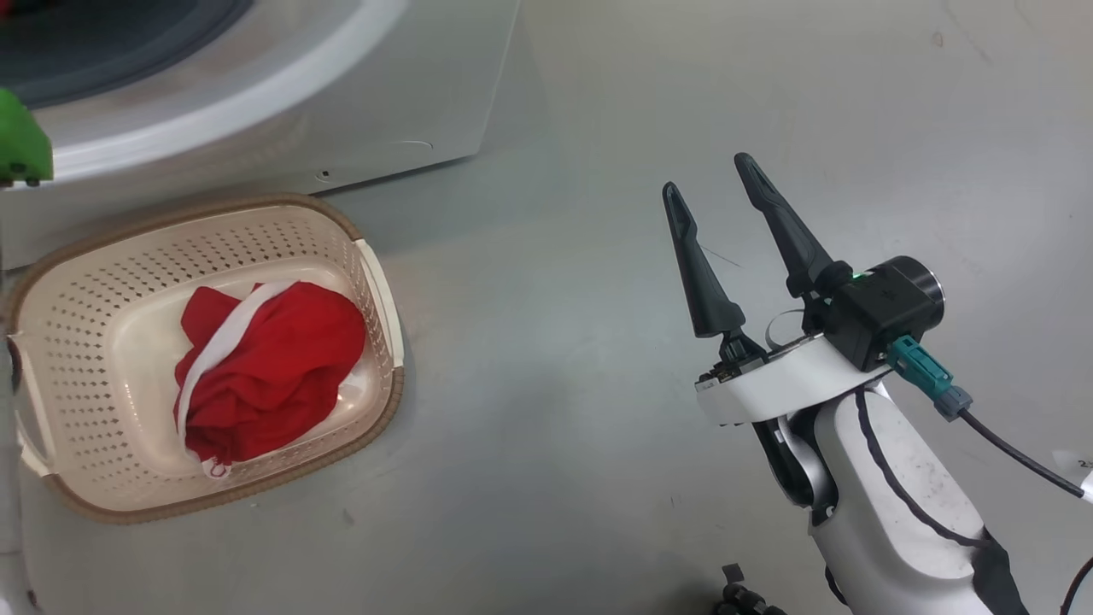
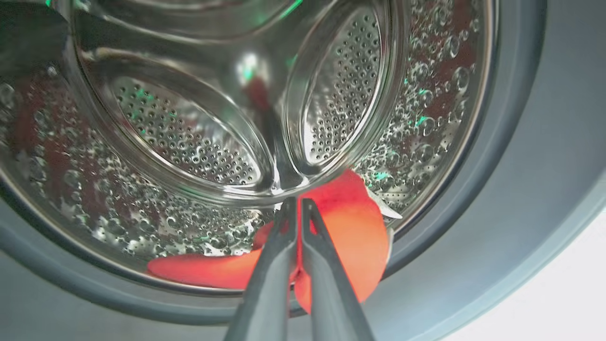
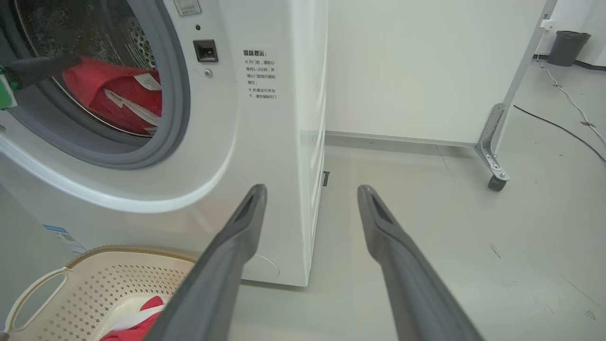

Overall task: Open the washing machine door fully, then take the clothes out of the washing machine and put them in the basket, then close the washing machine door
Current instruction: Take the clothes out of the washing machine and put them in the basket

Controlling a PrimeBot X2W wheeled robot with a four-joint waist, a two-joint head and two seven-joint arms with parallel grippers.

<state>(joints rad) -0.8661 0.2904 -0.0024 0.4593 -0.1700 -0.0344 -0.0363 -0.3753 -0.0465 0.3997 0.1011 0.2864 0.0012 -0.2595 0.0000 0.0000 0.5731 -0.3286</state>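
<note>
In the left wrist view my left gripper reaches into the steel drum of the washing machine. Its two fingers are shut on a fold of the red clothes at the drum's lower lip. The right wrist view shows the same red clothes with a white label inside the grey seal, and dark fingers reaching to them. One red garment with white trim lies in the cream basket on the floor before the washing machine. My right gripper hangs open over bare floor, holding nothing. The washing machine door is out of view.
Grey floor spreads to the right of the basket and machine. A white panel on a metal caster stands behind the machine's right side. A dark bin and a cable lie at the far right.
</note>
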